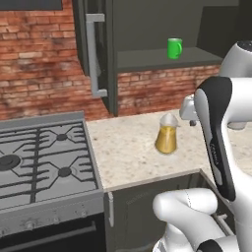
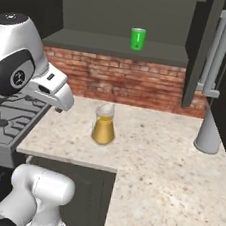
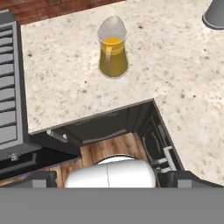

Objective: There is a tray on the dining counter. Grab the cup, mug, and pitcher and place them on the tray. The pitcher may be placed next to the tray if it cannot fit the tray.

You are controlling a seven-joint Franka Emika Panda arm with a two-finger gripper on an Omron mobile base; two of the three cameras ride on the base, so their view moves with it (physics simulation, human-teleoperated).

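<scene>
- On the tabletop (image 1: 123, 147) in the left base view, the pitcher (image 1: 167, 135) is standing upright, holding amber liquid, just right of the stove (image 1: 39, 157). The green mug (image 1: 174, 48) is sitting on a dark shelf (image 1: 162, 60) above the brick wall (image 1: 44, 64). The white arm is rising at the right, in front of the tabletop.
- Across the right base view, the pitcher (image 2: 104, 125) is standing alone on the speckled top, the mug (image 2: 138, 39) is resting on the shelf above it, and a grey tapered vessel (image 2: 209, 134) is standing well apart at the right.
- Along the hand view, the gripper (image 3: 109, 177) is hanging fully open, holding nothing, with its finger tips (image 3: 41, 178) spread wide. The pitcher (image 3: 113, 49) is sitting ahead, well apart from it, beyond the counter edge.
</scene>
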